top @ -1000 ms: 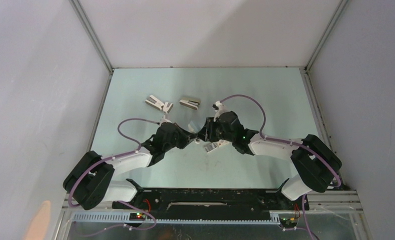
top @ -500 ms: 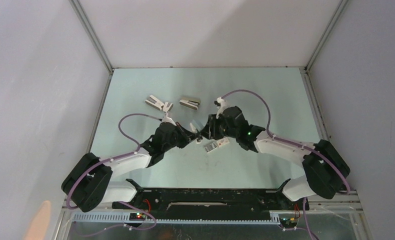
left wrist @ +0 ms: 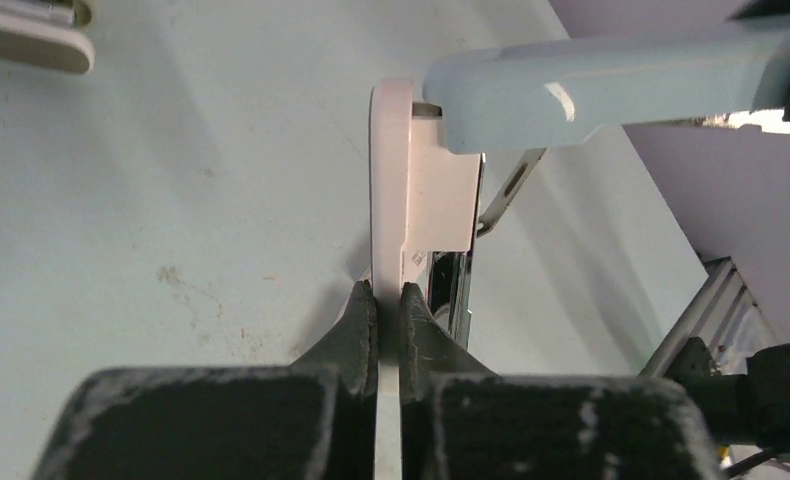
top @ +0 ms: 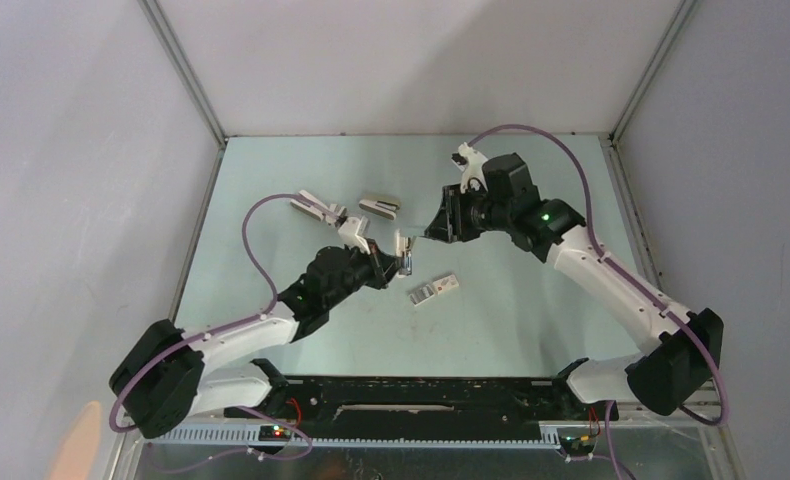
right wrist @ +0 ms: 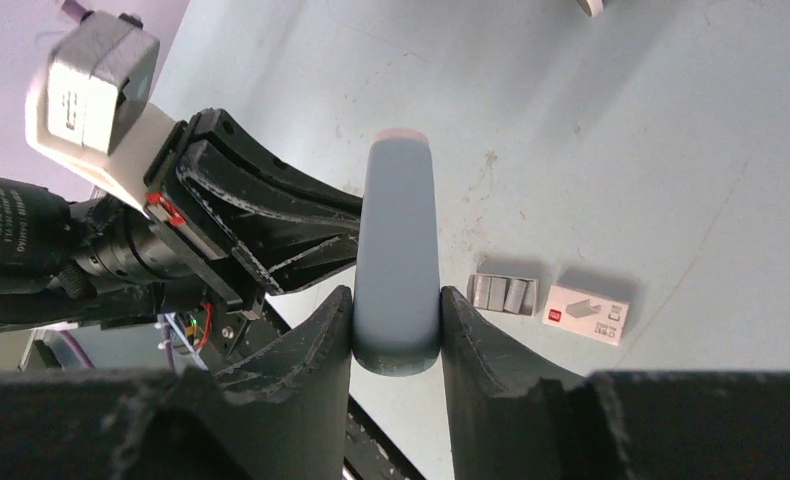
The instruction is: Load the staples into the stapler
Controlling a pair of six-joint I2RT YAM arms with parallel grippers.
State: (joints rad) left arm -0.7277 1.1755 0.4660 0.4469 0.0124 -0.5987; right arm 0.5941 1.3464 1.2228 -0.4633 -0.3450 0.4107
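Note:
The pale bluish-white stapler (top: 409, 250) hangs above the table between both arms, hinged open. My left gripper (left wrist: 389, 300) is shut on its thin white base plate (left wrist: 391, 190), with silvery metal showing beside it. My right gripper (right wrist: 396, 310) is shut on the bluish top arm (right wrist: 396, 230), which crosses the top of the left wrist view as a bluish top arm (left wrist: 591, 90). The staples (top: 433, 291) lie on the table just in front of the grippers: a white sleeve (right wrist: 589, 312) beside the grey tray (right wrist: 504, 294). In the overhead view the left gripper (top: 396, 262) and right gripper (top: 433, 230) nearly face each other.
Two stubby wedge-shaped staplers lie behind the left arm, a white one (top: 316, 207) and a beige one (top: 380, 205). The beige stapler (left wrist: 31, 40) also shows at the left wrist view's top left. Grey enclosure walls (top: 91, 200) stand on three sides.
The right arm has swung up and back toward the far right, drawing the stapler's top arm open. The left gripper rose and shifted slightly right with the base. The staple box now lies uncovered.

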